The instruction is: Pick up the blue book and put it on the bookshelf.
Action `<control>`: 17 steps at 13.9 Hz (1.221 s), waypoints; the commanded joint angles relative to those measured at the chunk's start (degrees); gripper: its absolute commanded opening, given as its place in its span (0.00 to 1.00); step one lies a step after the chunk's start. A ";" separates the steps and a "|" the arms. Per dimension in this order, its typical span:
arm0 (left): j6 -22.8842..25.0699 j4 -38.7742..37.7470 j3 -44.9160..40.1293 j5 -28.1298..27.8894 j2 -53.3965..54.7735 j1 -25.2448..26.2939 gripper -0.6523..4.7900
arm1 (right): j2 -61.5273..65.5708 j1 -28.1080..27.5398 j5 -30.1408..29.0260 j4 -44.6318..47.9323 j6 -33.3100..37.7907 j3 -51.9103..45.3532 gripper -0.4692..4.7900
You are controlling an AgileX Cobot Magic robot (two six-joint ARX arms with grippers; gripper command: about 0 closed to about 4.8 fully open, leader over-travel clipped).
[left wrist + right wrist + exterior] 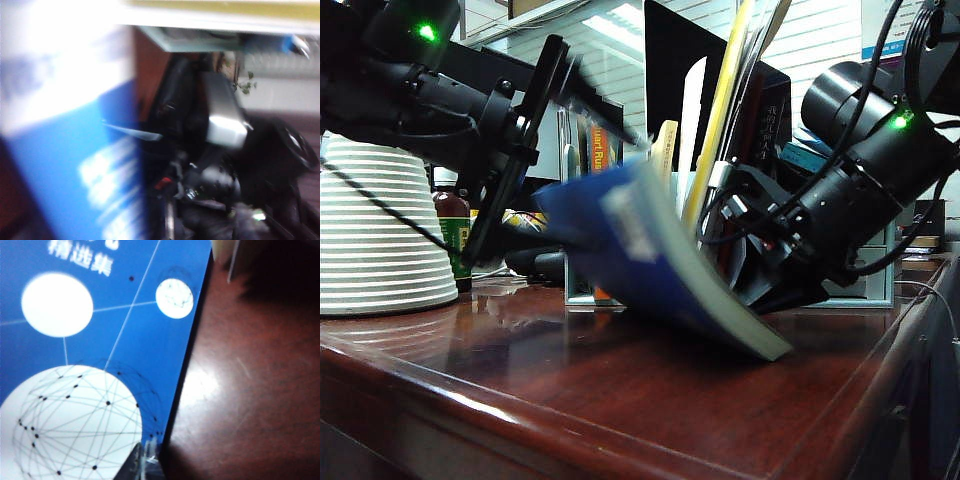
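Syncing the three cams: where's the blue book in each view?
Exterior: blue book centre, tilted, low corner near the right gripper.
Left wrist: blurred, filling one side.
Right wrist: cover with white circles fills most of frame.
Shared landmark: reddish wooden table.

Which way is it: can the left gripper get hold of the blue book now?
Probably yes. The blue book is tilted up, its low edge resting on the table against the shut right gripper. The open left gripper is beside its raised end, nothing between them.
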 commanded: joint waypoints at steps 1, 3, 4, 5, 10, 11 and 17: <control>-2.49 1.88 0.26 0.70 -0.13 -0.17 1.00 | -0.20 0.13 -0.28 0.20 -0.42 0.15 0.09; -2.62 0.81 0.26 0.48 -0.13 -0.17 1.00 | -0.20 0.13 -0.28 0.17 -0.42 0.15 0.09; -2.71 -0.15 0.26 0.44 -0.13 -0.17 1.00 | -0.24 0.13 -0.28 0.17 -0.39 0.15 0.09; -2.64 -1.11 0.26 0.44 -0.13 -0.17 1.00 | -0.37 0.13 -0.22 0.13 -0.42 0.15 0.09; -0.13 -5.25 0.26 -2.89 -0.11 -0.17 1.00 | -2.34 0.13 4.44 0.20 -1.95 0.28 0.09; 1.07 -5.46 0.26 -3.04 -0.11 -0.17 0.90 | -2.36 0.13 4.44 -0.04 -1.95 0.44 0.09; 3.63 -7.98 0.26 -6.36 -0.11 -0.17 0.11 | -2.36 0.13 4.44 -0.09 -1.88 0.90 0.09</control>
